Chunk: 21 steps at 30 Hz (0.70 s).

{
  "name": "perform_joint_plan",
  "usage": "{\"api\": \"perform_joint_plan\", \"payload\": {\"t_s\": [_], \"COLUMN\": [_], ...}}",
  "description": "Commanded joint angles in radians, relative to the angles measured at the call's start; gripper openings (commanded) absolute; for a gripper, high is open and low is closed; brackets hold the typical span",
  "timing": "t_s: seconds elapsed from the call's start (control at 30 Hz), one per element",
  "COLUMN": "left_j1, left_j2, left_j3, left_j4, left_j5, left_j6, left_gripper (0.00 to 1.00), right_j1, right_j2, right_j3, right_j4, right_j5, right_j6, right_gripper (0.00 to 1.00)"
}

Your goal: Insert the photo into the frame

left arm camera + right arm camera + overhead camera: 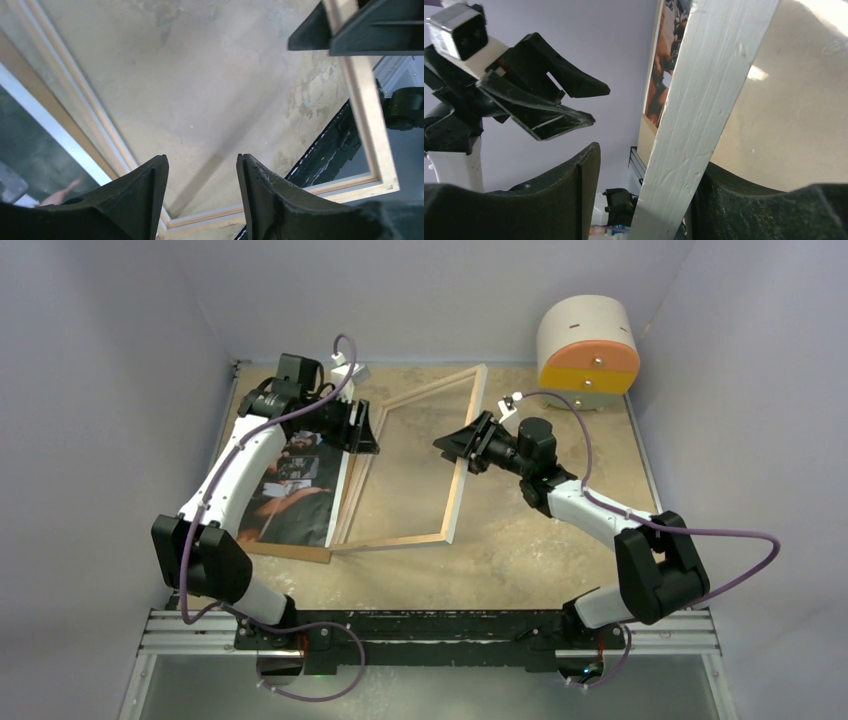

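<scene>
The frame (390, 542) lies rear face up at mid-table, its right rail lifted off the surface. That white rail (704, 100) passes between the fingers of my right gripper (455, 448). It leans on one finger, and a gap shows to the other. The photo (295, 490), a dark print with a white border, lies flat to the frame's left. My left gripper (362, 430) hovers over the frame's left rail. In the left wrist view its jaws stand open with nothing between them, above the pane, with the photo (30, 155) at the left edge.
A brown hardboard sheet (290, 552) lies under the photo, sticking out at its near edge. A beige drum with orange and yellow drawer fronts (588, 345) stands at the back right. Grey walls close in the table on three sides.
</scene>
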<state>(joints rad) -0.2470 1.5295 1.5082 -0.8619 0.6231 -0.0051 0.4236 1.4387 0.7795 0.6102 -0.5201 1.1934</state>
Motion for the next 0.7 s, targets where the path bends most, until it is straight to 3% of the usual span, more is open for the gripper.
{"api": "perform_joint_plan", "payload": {"t_s": [0.0, 0.1, 0.3, 0.47, 0.67], "left_j1": [0.038, 0.048, 0.144, 0.175, 0.171], "left_j2": [-0.029, -0.024, 0.059, 0.179, 0.323], "left_j3": [-0.062, -0.14, -0.201, -0.185, -0.089], "left_j4": [0.024, 0.076, 0.154, 0.308, 0.381], "left_j5": [-0.016, -0.015, -0.038, -0.071, -0.009], "left_j6": [0.027, 0.032, 0.142, 0.156, 0.164], "left_gripper": [0.54, 0.51, 0.8, 0.92, 0.96], "right_j1": [-0.013, -0.018, -0.036, -0.048, -0.051], "right_j2": [-0.021, -0.02, -0.011, -0.003, 0.006], "right_j3": [-0.004, -0.013, -0.051, -0.088, -0.049], "right_j4": [0.025, 0.023, 0.004, 0.016, -0.07], "right_j5": [-0.037, -0.038, -0.039, -0.041, -0.032], "right_j6": [-0.023, -0.027, -0.049, -0.053, -0.119], "right_gripper": [0.58, 0.57, 0.54, 0.52, 0.51]}}
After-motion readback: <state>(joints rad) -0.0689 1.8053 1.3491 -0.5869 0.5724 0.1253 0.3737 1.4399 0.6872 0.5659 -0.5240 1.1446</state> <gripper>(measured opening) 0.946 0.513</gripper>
